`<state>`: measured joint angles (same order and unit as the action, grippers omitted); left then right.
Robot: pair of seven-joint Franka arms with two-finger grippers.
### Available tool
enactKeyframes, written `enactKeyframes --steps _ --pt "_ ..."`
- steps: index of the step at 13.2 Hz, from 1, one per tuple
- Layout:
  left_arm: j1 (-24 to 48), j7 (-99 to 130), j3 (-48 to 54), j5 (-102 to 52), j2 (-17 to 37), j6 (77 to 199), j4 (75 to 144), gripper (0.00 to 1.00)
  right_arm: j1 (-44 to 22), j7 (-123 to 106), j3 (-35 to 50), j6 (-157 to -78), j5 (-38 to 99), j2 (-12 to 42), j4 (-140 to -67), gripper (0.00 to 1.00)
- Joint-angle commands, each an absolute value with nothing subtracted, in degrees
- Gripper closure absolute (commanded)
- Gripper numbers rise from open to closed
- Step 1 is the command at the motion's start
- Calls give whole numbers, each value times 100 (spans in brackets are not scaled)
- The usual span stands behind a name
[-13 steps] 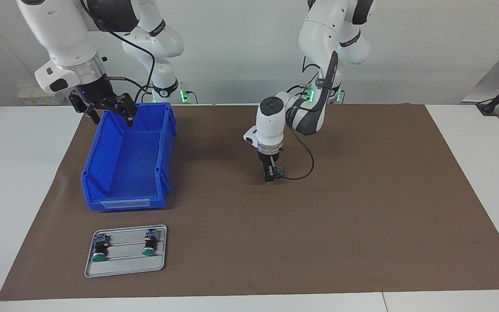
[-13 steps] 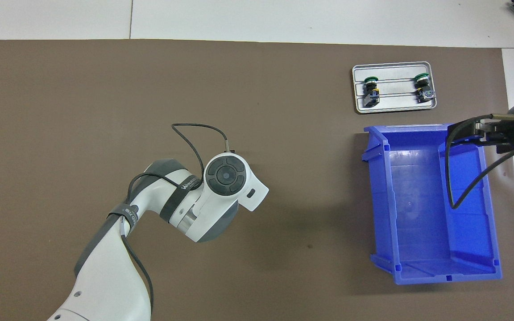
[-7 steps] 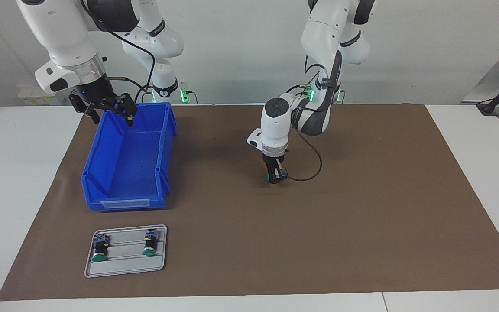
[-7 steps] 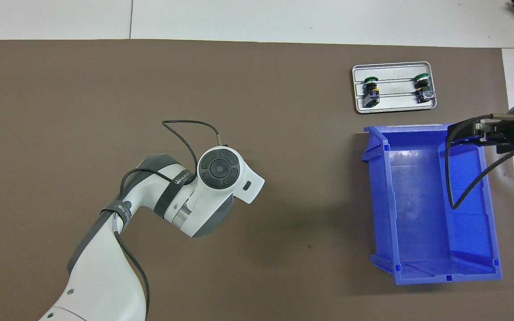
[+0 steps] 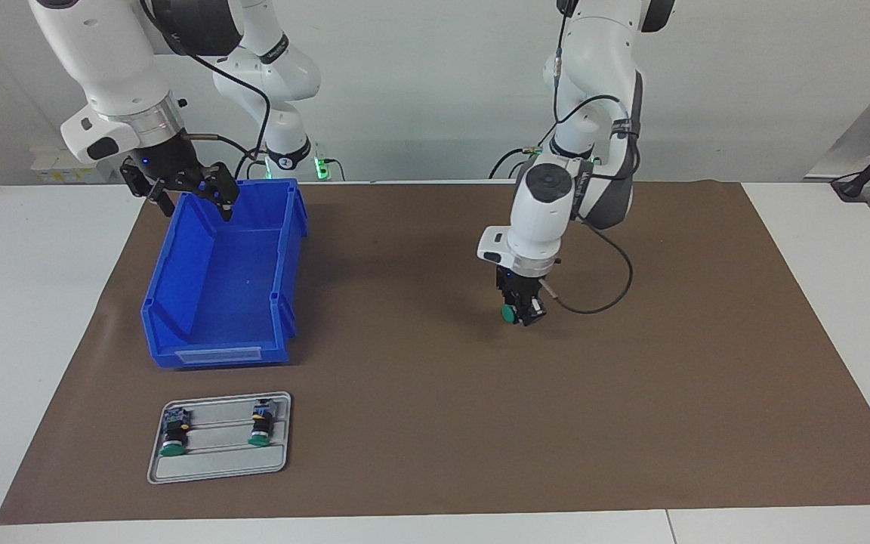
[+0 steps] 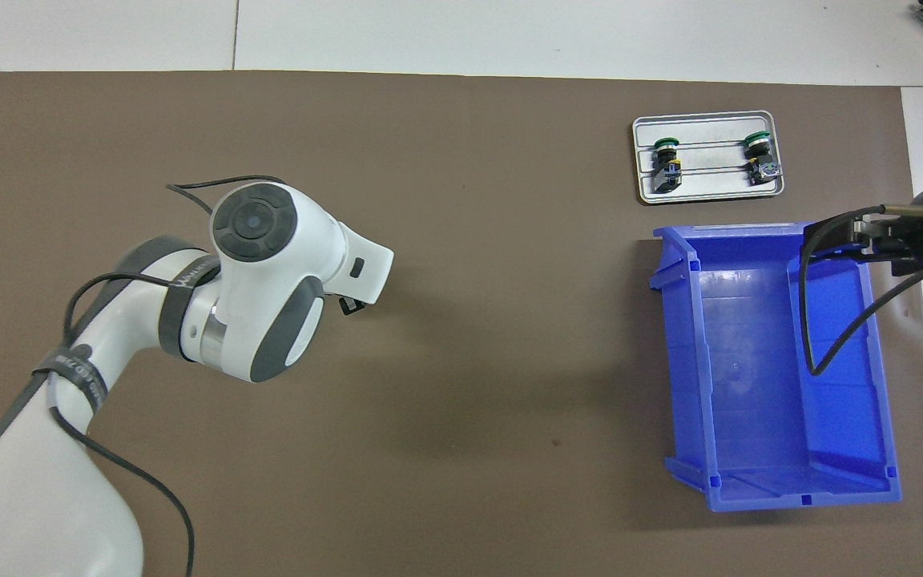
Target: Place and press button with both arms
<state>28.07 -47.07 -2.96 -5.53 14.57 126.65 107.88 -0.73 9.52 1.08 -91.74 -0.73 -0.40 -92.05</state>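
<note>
My left gripper point(image 5: 519, 308) is shut on a button point(image 5: 510, 313), whose green cap shows below the fingers. It hangs low over the middle of the brown mat point(image 5: 631, 423). In the overhead view the left wrist point(image 6: 257, 240) hides the button. My right gripper point(image 5: 186, 190) is open and empty high over the blue bin point(image 5: 212, 353), toward the tray end; it also shows in the overhead view point(image 6: 838, 239). The right arm waits.
A grey tray point(image 5: 216, 470) lies farther from the robots than the bin and holds two more green-capped buttons point(image 5: 174, 438) point(image 5: 260, 428). The tray point(image 6: 710, 191) and the bin point(image 6: 674, 361) also show in the overhead view. A black cable point(image 5: 609, 298) loops from the left wrist.
My left arm has swung toward its own end of the table with the button in its grip, and the wrist has turned. The right arm has not moved.
</note>
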Motion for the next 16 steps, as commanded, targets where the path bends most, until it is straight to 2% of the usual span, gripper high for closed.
enactKeyframes --steps 1,5,7,11,14,16 --pt "1947 -6049 -229 -1543 986 11816 10828 90 -35 826 114 -9105 70 -70 -9229 0" --pt "592 -7862 -246 -3055 800 11180 10951 91 -35 817 114 -9114 70 -70 -9229 0" --pt "186 -8295 -246 -3654 677 11118 11178 90 -35 826 114 -9106 70 -70 -9229 0" --pt "-9 -9182 -264 -5226 317 11705 12039 90 -35 826 114 -9106 70 -70 -9229 0" --pt "79 -9631 -255 -5973 281 12076 12444 89 -35 826 114 -9105 70 -70 -9229 0" --pt "88 -10419 -255 -7035 246 12155 12873 89 -35 826 114 -9105 70 -70 -9229 0"
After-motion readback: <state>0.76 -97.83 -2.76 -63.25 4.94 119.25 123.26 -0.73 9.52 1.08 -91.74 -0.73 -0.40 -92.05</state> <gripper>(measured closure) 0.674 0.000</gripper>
